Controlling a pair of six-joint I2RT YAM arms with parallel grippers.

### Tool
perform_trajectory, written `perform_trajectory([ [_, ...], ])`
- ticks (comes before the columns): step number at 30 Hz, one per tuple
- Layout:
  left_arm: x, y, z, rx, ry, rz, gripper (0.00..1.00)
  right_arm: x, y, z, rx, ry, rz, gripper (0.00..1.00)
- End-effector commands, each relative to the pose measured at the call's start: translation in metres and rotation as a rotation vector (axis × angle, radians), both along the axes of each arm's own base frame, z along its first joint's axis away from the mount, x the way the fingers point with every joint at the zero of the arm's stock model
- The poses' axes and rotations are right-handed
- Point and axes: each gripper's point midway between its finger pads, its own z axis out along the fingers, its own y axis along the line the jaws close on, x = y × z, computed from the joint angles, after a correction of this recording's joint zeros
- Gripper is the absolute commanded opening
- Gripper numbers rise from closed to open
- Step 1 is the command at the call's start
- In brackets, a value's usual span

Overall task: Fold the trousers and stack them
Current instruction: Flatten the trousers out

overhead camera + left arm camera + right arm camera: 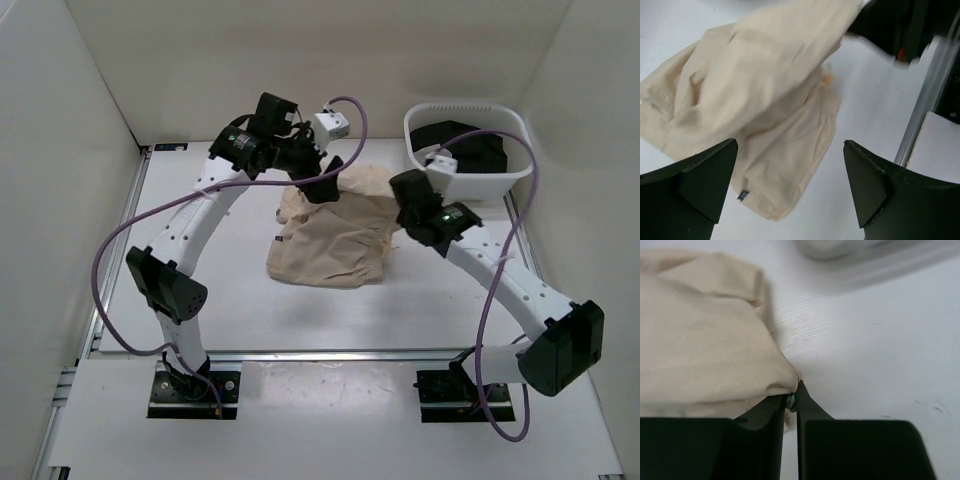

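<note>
The beige trousers (pixel 335 232) lie bunched in the middle of the table, partly lifted at the right edge. My right gripper (pixel 405 213) is shut on the trousers' right edge; the right wrist view shows the cloth (pixel 705 345) pinched between its closed fingertips (pixel 792 401). My left gripper (pixel 318 190) is open and empty above the back left of the cloth. In the left wrist view the trousers (pixel 750 100) lie below the spread fingers (pixel 705 180), with a small dark tag (pixel 743 195) on a seam.
A white basket (pixel 466 172) with black garments (pixel 470 145) stands at the back right, close behind the right gripper. White walls enclose the table on left, back and right. A metal rail (pixel 300 355) runs along the near edge.
</note>
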Motion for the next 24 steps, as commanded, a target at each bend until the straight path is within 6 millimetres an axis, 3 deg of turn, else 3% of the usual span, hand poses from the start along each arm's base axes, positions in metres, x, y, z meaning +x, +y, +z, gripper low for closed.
perform_trajectory([
  [1, 0.010, 0.052, 0.039, -0.020, -0.107, 0.141, 0.98, -0.002, -0.079, 0.019, 0.046, -0.006, -0.294, 0.00],
  [2, 0.016, 0.062, 0.037, -0.015, -0.107, 0.180, 0.98, 0.001, -0.091, 0.014, 0.022, 0.027, -0.334, 0.00],
  [3, 0.022, 0.073, 0.023, 0.008, -0.086, 0.213, 0.98, -0.002, -0.095, 0.006, 0.033, 0.103, -0.324, 0.14],
  [4, 0.020, 0.078, 0.016, 0.029, -0.076, 0.228, 0.98, 0.013, -0.110, 0.003, 0.056, 0.155, -0.358, 0.42],
  [5, 0.023, 0.085, 0.002, 0.072, -0.061, 0.261, 0.98, 0.019, -0.107, -0.002, 0.060, 0.230, -0.275, 0.71],
  [6, 0.021, 0.090, -0.021, 0.111, -0.026, 0.274, 0.98, 0.012, -0.105, -0.011, 0.100, 0.352, -0.229, 0.93],
  [7, 0.020, 0.094, -0.034, 0.141, -0.003, 0.287, 0.98, 0.014, -0.091, -0.021, 0.113, 0.440, -0.191, 0.99],
  [8, 0.020, 0.097, -0.046, 0.167, 0.009, 0.301, 0.96, 0.021, -0.095, 0.002, 0.046, 0.384, -0.207, 0.99],
  [9, 0.021, 0.104, -0.057, 0.203, 0.020, 0.324, 0.95, 0.017, -0.097, 0.003, -0.023, 0.377, -0.219, 0.99],
  [10, 0.017, 0.111, -0.075, 0.231, 0.062, 0.332, 0.94, 0.007, -0.089, 0.020, -0.039, 0.310, -0.212, 0.99],
  [11, 0.020, 0.117, -0.081, 0.234, 0.069, 0.347, 0.87, -0.001, -0.089, 0.022, -0.036, 0.290, -0.229, 0.99],
  [12, 0.021, 0.118, -0.084, 0.224, 0.080, 0.345, 0.83, -0.013, -0.088, 0.006, 0.006, 0.299, -0.277, 0.99],
  [13, 0.022, 0.127, -0.082, 0.213, 0.086, 0.361, 0.77, -0.028, -0.083, 0.010, 0.104, 0.275, -0.270, 0.99],
  [14, 0.023, 0.130, -0.082, 0.203, 0.092, 0.364, 0.70, -0.028, -0.072, 0.003, 0.192, 0.247, -0.259, 0.99],
  [15, 0.025, 0.132, -0.076, 0.182, 0.080, 0.369, 0.68, -0.036, -0.065, -0.008, 0.258, 0.256, -0.253, 0.99],
  [16, 0.028, 0.135, -0.074, 0.169, 0.077, 0.373, 0.68, -0.054, -0.061, -0.035, 0.363, 0.292, -0.302, 0.98],
  [19, 0.035, 0.138, -0.090, 0.191, 0.107, 0.375, 0.68, -0.080, -0.066, -0.073, 0.472, 0.321, -0.423, 0.96],
  [20, 0.038, 0.136, -0.106, 0.210, 0.140, 0.373, 0.68, -0.093, -0.074, -0.101, 0.458, 0.365, -0.473, 0.95],
  [22, 0.042, 0.135, -0.121, 0.230, 0.178, 0.369, 0.73, -0.100, -0.080, -0.120, 0.487, 0.393, -0.521, 0.95],
  [24, 0.044, 0.125, -0.145, 0.243, 0.241, 0.337, 0.79, -0.092, -0.080, -0.137, 0.531, 0.375, -0.515, 0.94],
])
